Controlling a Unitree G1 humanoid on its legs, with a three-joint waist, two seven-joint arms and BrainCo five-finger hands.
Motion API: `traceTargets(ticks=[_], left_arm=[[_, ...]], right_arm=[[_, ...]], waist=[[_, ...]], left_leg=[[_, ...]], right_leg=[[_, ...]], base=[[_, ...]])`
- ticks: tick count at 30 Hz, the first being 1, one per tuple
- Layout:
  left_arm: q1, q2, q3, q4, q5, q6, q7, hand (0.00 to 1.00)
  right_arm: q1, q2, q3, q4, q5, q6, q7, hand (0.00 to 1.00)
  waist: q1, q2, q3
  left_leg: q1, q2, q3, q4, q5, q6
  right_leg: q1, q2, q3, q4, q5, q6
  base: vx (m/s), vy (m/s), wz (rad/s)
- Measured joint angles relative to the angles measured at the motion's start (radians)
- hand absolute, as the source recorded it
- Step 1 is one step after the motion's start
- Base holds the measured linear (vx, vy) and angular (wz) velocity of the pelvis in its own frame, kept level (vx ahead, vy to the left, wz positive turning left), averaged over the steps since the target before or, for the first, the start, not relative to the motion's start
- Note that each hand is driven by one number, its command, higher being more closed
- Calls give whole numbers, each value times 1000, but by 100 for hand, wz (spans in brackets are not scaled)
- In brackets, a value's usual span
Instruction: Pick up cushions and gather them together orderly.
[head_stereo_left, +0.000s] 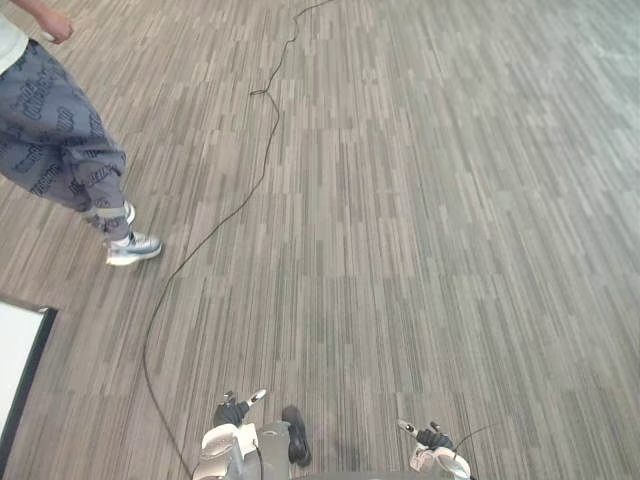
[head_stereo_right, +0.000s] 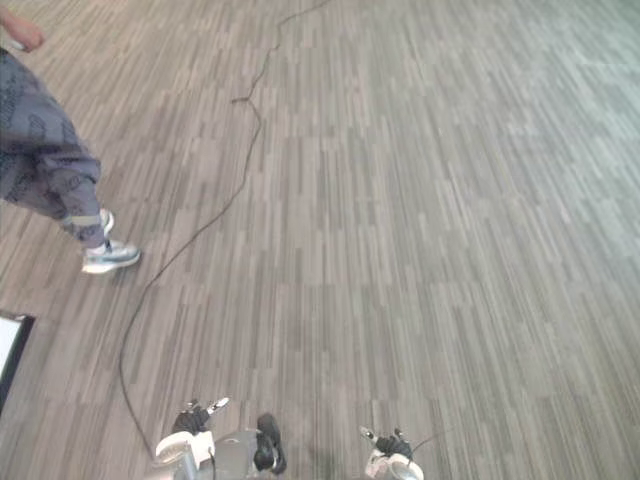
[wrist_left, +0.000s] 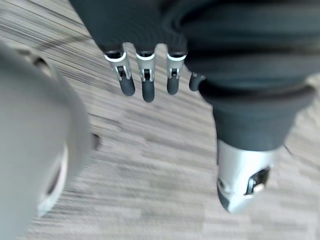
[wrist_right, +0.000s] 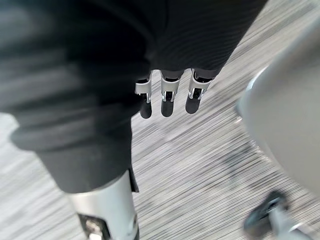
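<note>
I see left hand (wrist_left: 144, 85) and right hand (wrist_right: 168, 100) hanging low over the carpet (head_stereo_left: 420, 220), fingers straight, slack. A person (head_stereo_left: 60, 140) stands ahead, left.

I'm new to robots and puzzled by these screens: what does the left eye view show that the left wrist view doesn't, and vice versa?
The left eye view takes in the wider room: a person at the upper left, a white dark-framed board at the left edge, and the right hand. The left wrist view gives a close look at the left hand, its fingers straight, holding nothing. Both share the striped carpet and the left hand, small and low in the eye view.
</note>
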Motion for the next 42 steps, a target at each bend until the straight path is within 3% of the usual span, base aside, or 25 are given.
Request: traceTargets(ticks=[3,7,10,11,12,13,14,16,18,20,21,22,25,26,27,30,32,33,34,35,38,39,40,41,42], left_arm=[[-3,-8,-19,20,0,4,0,0],[-34,-17,-11,47,0,5,1,0],[-35,-7,-18,58,2,2,0,0],[-46,-26,-17,89,6,3,0,0],[-48,-41,-4,106,10,5,-3,0],[-55,-73,37,90,18,9,-3,0],[-52,-75,48,71,18,11,-7,0],[-47,-76,82,28,16,10,-7,0],[-39,-77,80,-7,15,-1,-8,0],[-37,-76,82,-44,6,-9,-3,0],[-35,-77,80,-44,7,-11,-3,0],[-28,-61,80,-49,9,-12,3,0],[-12,-44,92,-57,11,-11,2,0],[-15,-42,77,-35,10,-7,2,0],[-19,-39,73,-13,9,-7,3,0],[-42,-49,54,39,9,8,4,0],[-94,-48,19,71,10,8,0,0],[-114,-59,-12,76,14,7,-1,0],[-100,-64,-8,79,22,7,-3,0],[-99,-73,9,95,42,15,-12,0],[-103,-80,42,90,50,18,-4,0],[-94,-81,56,85,50,18,-4,0],[-76,-81,76,71,49,17,-4,0],[-71,-74,96,27,43,13,0,0],[-69,-67,87,4,35,5,0,0]], right_arm=[[2,-11,23,-36,-1,-5,4,0],[-8,-30,22,-70,-26,-20,7,0],[-1,-45,22,-30,-26,-25,7,0],[-32,-71,10,-8,-26,-24,11,0],[-53,-89,4,-2,-31,-23,11,0],[-44,-74,-20,-31,-27,-18,6,0],[-35,-62,-8,-35,-26,-13,4,0],[-26,-56,9,-39,-26,-13,4,0],[-29,-53,54,-39,-26,-12,3,0],[-28,-26,64,-43,-24,-9,1,0],[-24,-22,65,-43,-24,-8,1,0],[2,-1,74,-38,-25,-3,-1,0],[39,2,86,-40,-28,-3,6,0],[39,1,97,-56,-29,-13,12,0],[28,-3,103,-64,-29,-21,16,0],[25,-12,95,-133,-29,-22,18,0],[12,4,60,-165,-29,-31,18,0],[14,-6,24,-116,-29,-33,16,0],[29,-8,15,-111,-23,-33,16,0],[3,-31,8,-117,-30,-31,17,0],[-8,-38,6,-120,-30,-21,19,0],[-8,-44,15,-120,-31,-21,19,0],[-15,-50,30,-117,-29,-21,17,0],[-29,-37,86,-98,-24,-12,12,0],[-30,-25,107,-82,-24,-12,12,0]], waist=[[-23,2,13],[-52,16,40],[-77,-4,45],[-76,44,54],[-72,79,59],[-85,104,79],[-73,101,87],[-40,94,89],[-34,81,97],[1,72,91],[7,67,87],[18,9,26],[23,-56,-16],[23,-27,-4],[25,-3,21],[-25,27,43],[-54,25,44],[-52,15,46],[-54,10,44],[-73,57,47],[-76,85,68],[-76,98,84],[-66,110,102],[-28,85,126],[-4,59,130]], left_leg=[[184,-7,3,-89,-15,9],[346,13,4,-188,-16,9],[420,-5,-109,-212,-12,2],[454,33,-145,-223,-7,-14],[453,57,-181,-205,40,-88],[328,125,-257,160,242,-231],[196,181,-271,455,278,-254],[50,237,-230,735,193,-247],[-104,252,-177,754,120,-148],[-212,204,-59,312,53,-126],[-217,156,-60,47,94,-127],[-238,83,-89,-3,191,-114],[-158,50,-14,130,34,-32],[-50,46,-7,104,-42,-46],[58,51,36,60,-78,-77],[277,34,113,-52,-128,-90],[361,17,128,-154,-128,-97],[441,-9,89,-188,-123,-102],[483,-26,35,-180,-123,-102],[495,5,-5,-134,-79,-146],[414,44,-85,120,150,-160],[335,93,-126,327,307,-216],[208,151,-137,610,287,-205],[-9,175,-131,774,88,-102],[-91,179,-104,667,25,-86]], right_leg=[[-174,30,-37,305,-86,-63],[-399,61,-230,107,-181,-119],[-387,128,-238,-420,58,-174],[-379,154,-245,-372,31,-232],[-382,173,-254,-332,-25,-240],[-284,188,-282,-306,-153,-252],[-197,209,-279,-357,-175,-258],[-82,229,-273,-397,-190,-274],[67,243,-236,-512,-227,-266],[186,217,-143,-617,-242,-216],[231,188,-100,-638,-277,-187],[279,117,14,-655,-311,-183],[174,53,133,-301,-208,-33],[104,51,106,-121,-22,19],[-1,41,98,95,40,7],[-256,62,-62,376,-144,-112],[-412,65,-280,136,-186,-144],[-428,113,-406,-216,-119,-209],[-425,154,-383,-318,-5,-310],[-416,167,-381,-254,-42,-363],[-335,178,-365,-238,-135,-336],[-251,204,-346,-291,-153,-323],[-162,248,-312,-355,-180,-332],[-12,278,-224,-442,-211,-333],[50,276,-170,-486,-219,-317]], base=[[451,77,-14],[521,-59,10],[656,-260,47],[515,-174,1],[979,-382,-5],[1070,-422,0],[1030,-390,-19],[541,-117,-53],[661,-14,-56],[829,222,-129],[1424,672,-189],[1384,698,-130],[1114,542,-79],[813,324,-149],[641,269,-172],[478,200,-108],[718,197,-10],[1010,117,22],[1191,25,14],[794,-17,3],[805,-98,-7],[629,-57,-48],[916,20,-140],[873,119,-183],[878,163,-193]])
